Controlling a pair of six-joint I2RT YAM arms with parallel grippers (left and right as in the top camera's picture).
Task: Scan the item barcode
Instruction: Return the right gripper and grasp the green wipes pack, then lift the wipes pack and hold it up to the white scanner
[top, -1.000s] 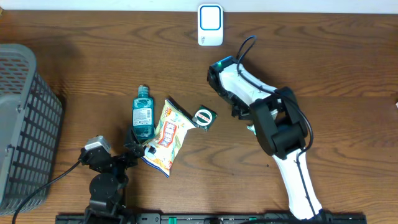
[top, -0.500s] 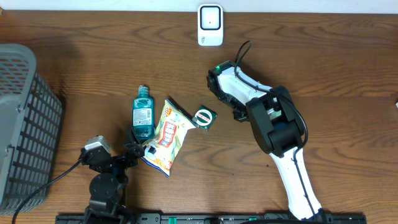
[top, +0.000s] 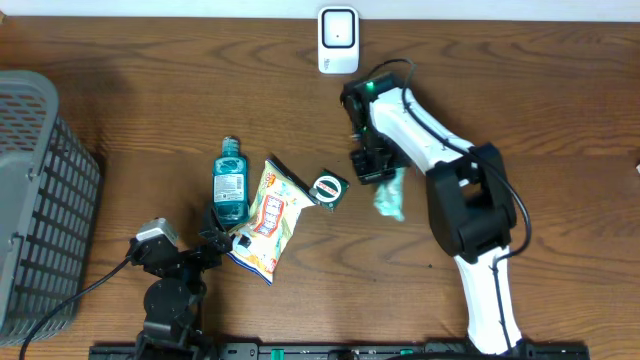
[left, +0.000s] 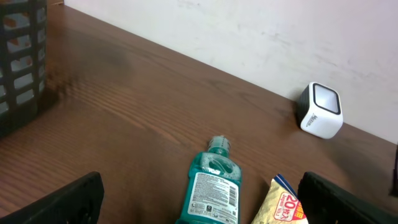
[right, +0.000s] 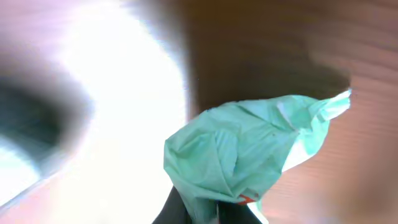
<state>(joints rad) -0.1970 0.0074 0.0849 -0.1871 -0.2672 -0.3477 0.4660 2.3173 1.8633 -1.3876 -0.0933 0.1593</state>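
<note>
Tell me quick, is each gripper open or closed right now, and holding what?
Left gripper: open, holding nothing.
Right gripper: closed on a pale green packet.

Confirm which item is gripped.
The pale green pouch, pinched in the right gripper. The mouthwash bottle, snack bag and small dark packet lie loose on the table.

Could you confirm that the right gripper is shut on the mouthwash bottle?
Not quite: the right gripper is shut on a pale green packet, as the right wrist view shows. The mouthwash bottle lies apart from it.
</note>
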